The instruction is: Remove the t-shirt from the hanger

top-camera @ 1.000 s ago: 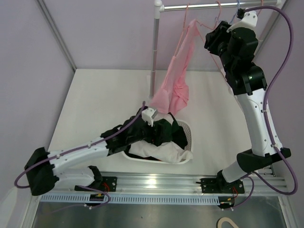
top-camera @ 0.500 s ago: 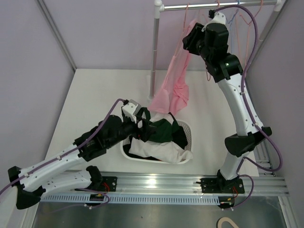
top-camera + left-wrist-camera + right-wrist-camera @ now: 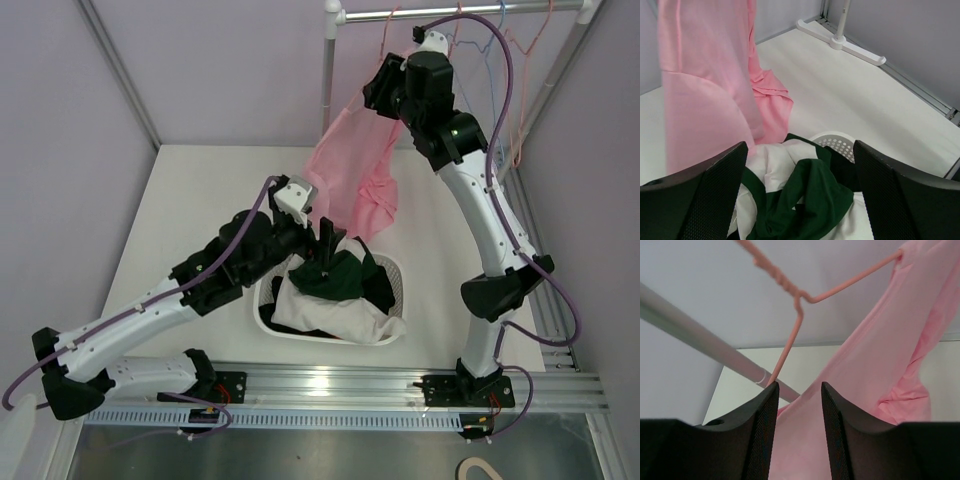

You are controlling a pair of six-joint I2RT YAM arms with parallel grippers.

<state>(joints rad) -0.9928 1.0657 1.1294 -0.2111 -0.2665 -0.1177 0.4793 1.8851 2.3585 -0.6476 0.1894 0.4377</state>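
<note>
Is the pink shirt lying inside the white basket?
No: in the top view the pink t-shirt hangs from up by the rail, beyond the white basket, which holds green and white clothes.

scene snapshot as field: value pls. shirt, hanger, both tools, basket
t-shirt: pink, hanging from the hanger, one hanger end inside it
hanger: pink wire, up by the rail
right tool: open, narrow gap, close to the hanger's neck, not clamped on it
left tool: open wide, holding nothing, above the basket
basket: white, on the table, holds a green and white garment
status: t-shirt not yet off the hanger
</note>
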